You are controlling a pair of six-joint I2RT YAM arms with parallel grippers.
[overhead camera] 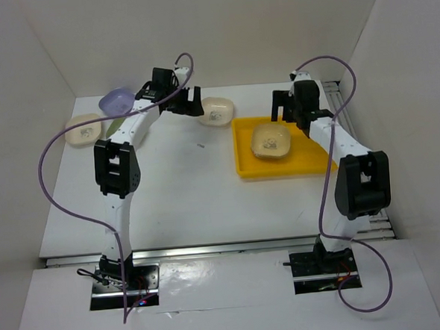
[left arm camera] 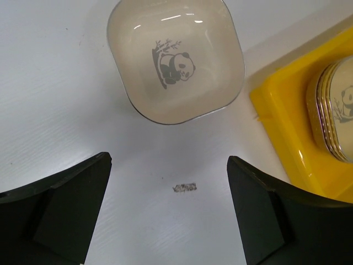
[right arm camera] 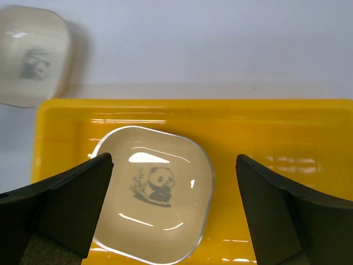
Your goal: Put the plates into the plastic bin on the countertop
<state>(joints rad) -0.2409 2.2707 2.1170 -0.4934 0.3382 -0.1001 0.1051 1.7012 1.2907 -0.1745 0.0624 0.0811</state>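
Note:
The yellow plastic bin sits right of centre on the white countertop. It holds a stack of cream panda plates. My right gripper hovers over the bin's far side, open and empty; in the right wrist view the top plate lies below its open jaws. A cream plate lies on the table just left of the bin. My left gripper is open and empty beside it; in the left wrist view this plate lies ahead of the jaws. A lavender plate and a cream plate lie far left.
White walls close in the table at back, left and right. A metal rail runs along the near edge. A small dark mark is on the table between my left fingers. The bin's corner shows right of the left gripper.

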